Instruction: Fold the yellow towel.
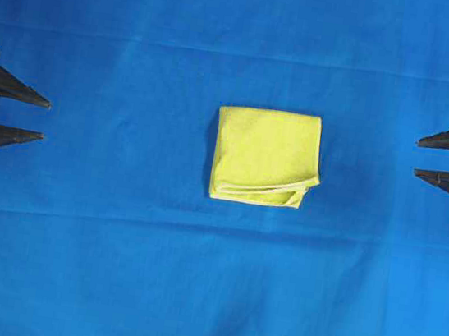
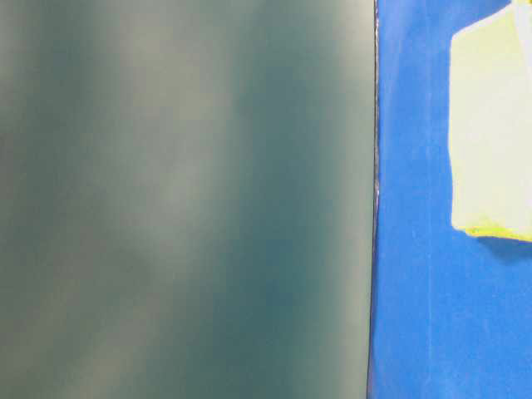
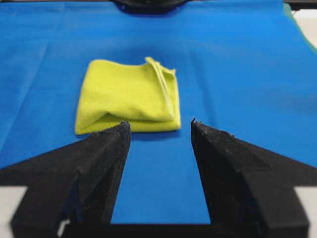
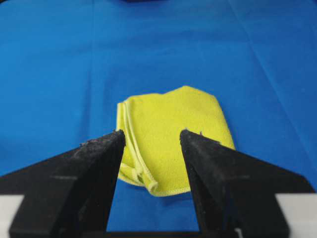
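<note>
Just one yellow towel (image 1: 266, 156), folded.

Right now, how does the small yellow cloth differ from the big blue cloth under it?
The folded yellow microfibre towel is small, layered and lies in the middle; the flat blue cloth backdrop is one sheet covering the whole surface, with faint creases. The towel's hemmed edges show; so does an edge of the backdrop. Neither is touched by either gripper.

The folded bright-yellow microfibre towel (image 1: 266, 155) looks soft and matt, finely napped, with a thin stitched hem along its edges; the large blue cloth (image 1: 112, 269) covering the surface is smooth, matt fabric, faintly creased. The black plastic gripper fingers (image 3: 104, 163) look matt and slightly grainy.
</note>
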